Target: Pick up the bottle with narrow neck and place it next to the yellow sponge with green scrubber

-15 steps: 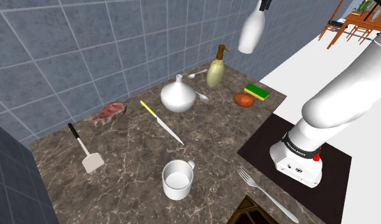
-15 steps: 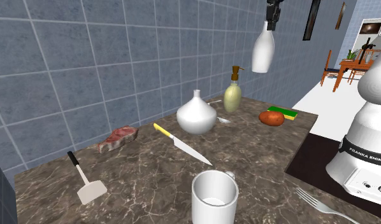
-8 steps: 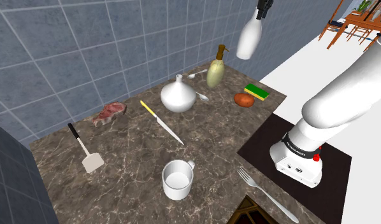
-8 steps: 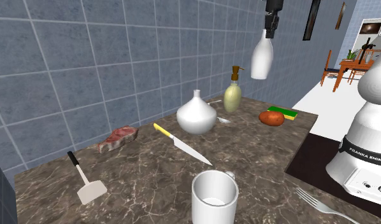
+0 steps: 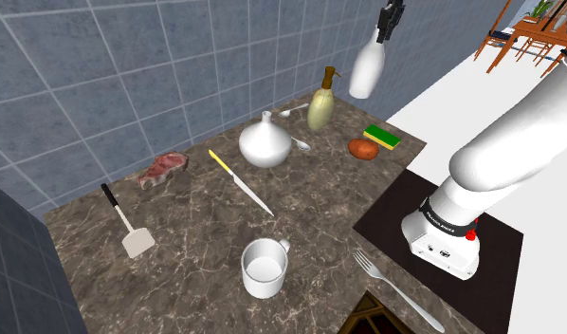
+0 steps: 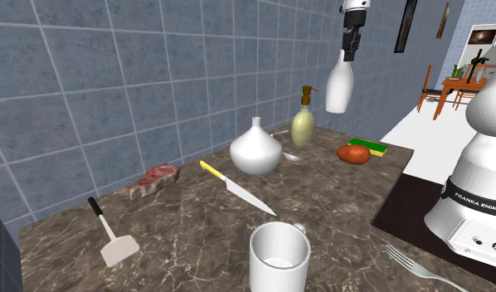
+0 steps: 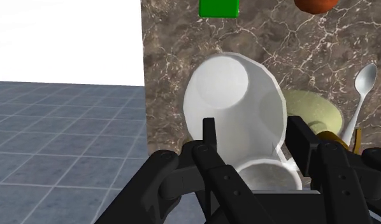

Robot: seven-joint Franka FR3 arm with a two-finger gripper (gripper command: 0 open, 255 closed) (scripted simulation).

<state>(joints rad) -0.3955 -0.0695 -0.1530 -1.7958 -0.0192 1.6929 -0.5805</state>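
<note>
**White bottle (image 5: 365,68) held high over the counter (image 5: 196,237), toward the shoulder view's far right.**
The stone counter is dark and white-veined. The smooth, tapering bottle hangs by its narrow neck, with the black gripper (image 5: 381,33) clamped on it. It would be best lowered upright onto bare stone just beside the flat yellow-and-green sponge (image 5: 382,137), clear of the rounded brown lump (image 5: 363,149).

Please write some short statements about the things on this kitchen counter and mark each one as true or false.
1. The bottle hangs above the counter, with the jaws clasping its neck. True.
2. The sponge lies beside the steak. False: they lie far apart, towards opposite ends of the counter.
3. The mug stands upright. True.
4. The knife rests inside the mug. False: it lies flat on the counter, apart from the mug.
</note>
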